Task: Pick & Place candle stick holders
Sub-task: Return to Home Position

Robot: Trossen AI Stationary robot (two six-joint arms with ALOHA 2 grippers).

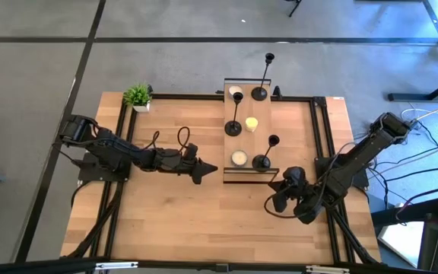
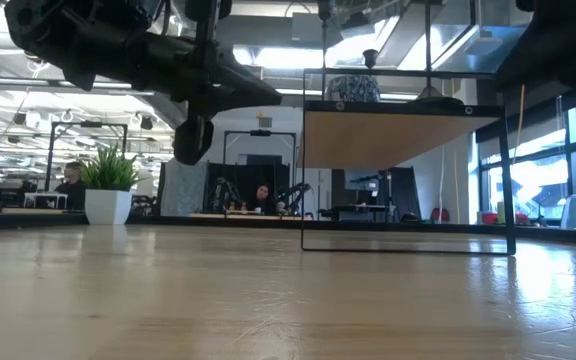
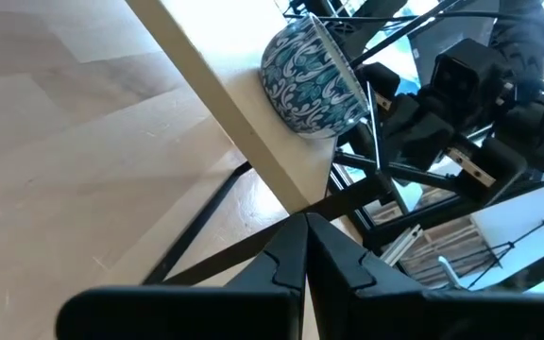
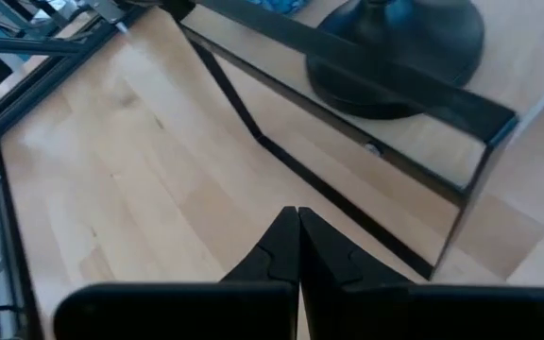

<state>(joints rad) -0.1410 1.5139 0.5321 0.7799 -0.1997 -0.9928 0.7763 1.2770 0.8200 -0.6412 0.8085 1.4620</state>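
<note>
Candle stick holders stand on the shelf. My left gripper and right gripper are clenched, empty, near it.

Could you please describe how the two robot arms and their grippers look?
Both arms, the left arm and the right arm, are black, built of jointed segments, with thin black cables looping beside them. The left gripper and the right gripper each end in two matte black, wedge-shaped jaws that taper to a point. No markings are visible.

left hand closed, arm stretched inward; right hand closed, arm bent.
</note>
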